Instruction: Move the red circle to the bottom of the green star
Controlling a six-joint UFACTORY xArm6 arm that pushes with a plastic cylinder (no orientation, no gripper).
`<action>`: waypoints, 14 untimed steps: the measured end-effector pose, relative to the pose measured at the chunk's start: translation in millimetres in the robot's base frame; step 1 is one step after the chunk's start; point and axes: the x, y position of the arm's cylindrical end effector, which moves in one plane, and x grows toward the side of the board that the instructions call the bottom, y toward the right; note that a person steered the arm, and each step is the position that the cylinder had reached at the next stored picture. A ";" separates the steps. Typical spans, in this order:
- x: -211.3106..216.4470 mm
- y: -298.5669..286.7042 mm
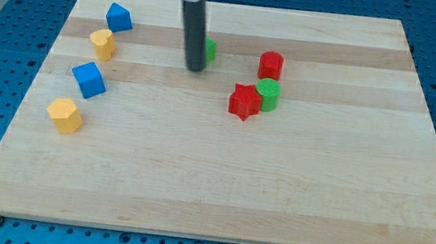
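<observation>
The red circle point(271, 64) stands at the board's upper right of centre. The green star point(209, 50) is mostly hidden behind my rod; only its right edge shows. My tip point(194, 69) rests on the board just left of and below the green star, touching or nearly touching it. The red circle lies well to the right of my tip, apart from it.
A green circle point(268, 94) and a red star point(244, 102) sit together below the red circle. On the left are a blue block point(119, 17), a yellow block point(102, 44), a blue cube point(88, 79) and a yellow block point(65, 115). The wooden board point(217, 197) lies on a blue perforated table.
</observation>
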 end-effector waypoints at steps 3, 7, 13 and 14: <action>-2.3 192.4; 1.7 158.4; 22.8 56.6; 21.3 41.9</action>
